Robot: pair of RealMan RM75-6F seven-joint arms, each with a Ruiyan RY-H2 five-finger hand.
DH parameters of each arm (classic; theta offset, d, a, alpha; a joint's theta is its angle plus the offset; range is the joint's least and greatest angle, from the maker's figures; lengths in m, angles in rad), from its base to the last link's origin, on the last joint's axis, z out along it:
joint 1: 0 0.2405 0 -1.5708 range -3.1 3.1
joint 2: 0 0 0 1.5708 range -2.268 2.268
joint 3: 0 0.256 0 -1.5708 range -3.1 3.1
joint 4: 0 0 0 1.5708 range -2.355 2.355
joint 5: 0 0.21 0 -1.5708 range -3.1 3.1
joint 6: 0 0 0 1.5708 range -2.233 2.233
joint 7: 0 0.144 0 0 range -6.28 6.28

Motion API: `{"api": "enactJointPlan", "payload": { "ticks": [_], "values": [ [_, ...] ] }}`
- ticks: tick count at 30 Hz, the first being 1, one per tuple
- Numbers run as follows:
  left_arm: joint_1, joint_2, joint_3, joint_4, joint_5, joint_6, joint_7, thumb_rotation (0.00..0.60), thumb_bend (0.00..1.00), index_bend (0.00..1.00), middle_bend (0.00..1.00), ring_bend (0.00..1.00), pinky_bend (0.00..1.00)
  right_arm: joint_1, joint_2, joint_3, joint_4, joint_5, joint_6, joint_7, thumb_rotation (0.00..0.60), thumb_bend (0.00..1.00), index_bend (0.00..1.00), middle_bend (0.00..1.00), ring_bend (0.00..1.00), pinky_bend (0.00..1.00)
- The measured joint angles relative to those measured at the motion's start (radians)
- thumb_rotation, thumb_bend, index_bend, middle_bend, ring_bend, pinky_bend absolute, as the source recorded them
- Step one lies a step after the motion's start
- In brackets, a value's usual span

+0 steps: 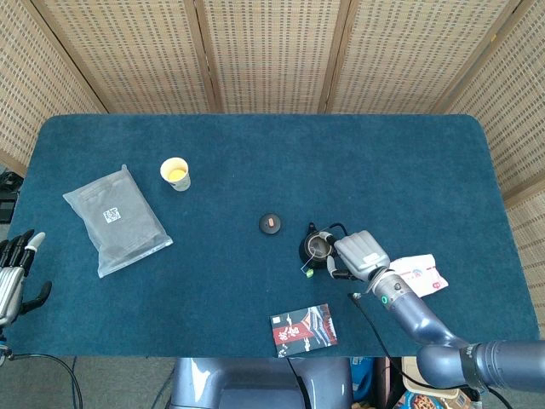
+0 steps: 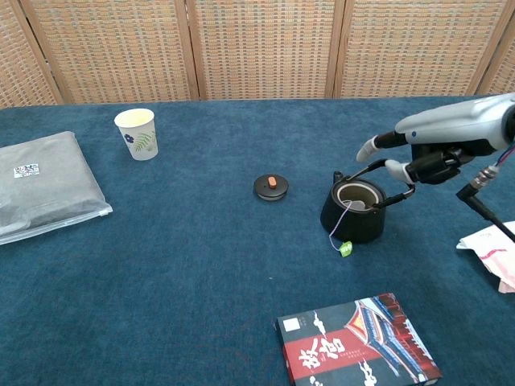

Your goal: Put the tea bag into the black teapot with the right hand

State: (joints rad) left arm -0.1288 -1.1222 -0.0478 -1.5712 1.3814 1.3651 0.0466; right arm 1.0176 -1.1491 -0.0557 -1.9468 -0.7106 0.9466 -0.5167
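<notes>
Open blue cloth stretches across the far right of the table [image 2: 241, 241], unobstructed. The black teapot [image 2: 352, 213] stands right of centre, its mouth uncovered, wire handle tipped right beneath the right hand [image 2: 422, 157] hovering with fingers apart. Its round black lid [image 2: 271, 186] lies left, apart. A red-and-black box [image 2: 358, 350] blocks the near edge; a white packet lies at the right. A paper cup [image 2: 137, 133] and grey pouch [image 2: 40, 185] occupy the left.
</notes>
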Motion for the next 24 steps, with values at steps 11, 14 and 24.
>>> {"api": "enactJointPlan", "payload": {
  "ticks": [11, 14, 24],
  "values": [
    [0.014, -0.019, -0.004, 0.014, 0.020, 0.050, -0.010, 0.600, 0.41, 0.00, 0.00, 0.00, 0.00, -0.209, 0.000, 0.005, -0.049, -0.236, 0.295, 0.106, 0.066, 0.69, 0.09, 0.53, 0.49, 0.65],
    [0.021, -0.032, -0.006, 0.025, 0.028, 0.067, -0.014, 0.600, 0.41, 0.00, 0.00, 0.00, 0.00, -0.305, -0.013, 0.001, -0.038, -0.331, 0.425, 0.127, 0.072, 0.66, 0.09, 0.44, 0.39, 0.55],
    [0.031, -0.040, 0.001, 0.021, 0.054, 0.092, -0.014, 0.600, 0.41, 0.00, 0.00, 0.00, 0.00, -0.495, -0.090, -0.009, 0.050, -0.485, 0.656, 0.129, 0.089, 0.63, 0.09, 0.22, 0.12, 0.28]
  ]
}}
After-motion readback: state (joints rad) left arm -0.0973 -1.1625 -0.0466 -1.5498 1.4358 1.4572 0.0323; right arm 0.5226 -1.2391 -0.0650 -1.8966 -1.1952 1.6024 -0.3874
